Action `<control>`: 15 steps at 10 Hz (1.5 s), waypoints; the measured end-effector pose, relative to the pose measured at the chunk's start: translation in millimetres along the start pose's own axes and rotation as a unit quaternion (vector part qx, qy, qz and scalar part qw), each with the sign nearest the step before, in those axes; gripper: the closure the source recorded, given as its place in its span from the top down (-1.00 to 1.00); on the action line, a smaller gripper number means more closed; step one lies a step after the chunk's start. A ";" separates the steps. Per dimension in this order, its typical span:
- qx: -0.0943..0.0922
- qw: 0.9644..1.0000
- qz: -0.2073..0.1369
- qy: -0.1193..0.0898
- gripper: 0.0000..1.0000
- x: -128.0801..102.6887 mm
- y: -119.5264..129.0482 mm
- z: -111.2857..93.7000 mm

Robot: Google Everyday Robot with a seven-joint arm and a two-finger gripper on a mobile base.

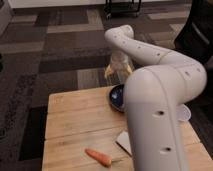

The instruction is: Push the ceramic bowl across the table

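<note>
The bowl sits mid-frame near the table's far edge (half hidden by the arm). The gripper hangs released high above it; pushing seems not yet begun.

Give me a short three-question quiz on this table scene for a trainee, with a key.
1. Which lies nearer the camera, the carrot or the bowl?
2. True or false: the carrot lies inside the bowl.
3. The hand is: A) touching the carrot; B) high above the bowl; C) inside the bowl.
Key: 1 carrot; 2 false; 3 B.
</note>
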 end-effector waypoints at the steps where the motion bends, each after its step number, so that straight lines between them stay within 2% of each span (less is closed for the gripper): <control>1: -0.008 1.000 0.001 0.002 0.60 21.5 2.6 2.8; 3: -0.018 1.000 0.006 0.009 0.60 74.6 9.1 17.3; 4: -0.019 1.000 0.005 0.009 0.60 79.8 10.8 18.9; 5: -0.024 1.000 0.002 0.010 0.60 105.9 21.8 26.1; 8: -0.025 1.000 0.012 0.010 0.60 148.8 23.7 41.3; 10: -0.025 0.999 0.030 0.008 0.60 164.5 12.5 50.6; 13: -0.031 0.997 0.064 0.016 0.60 185.2 -22.0 75.2; 15: -0.041 0.997 0.058 0.028 0.60 190.4 -32.1 88.5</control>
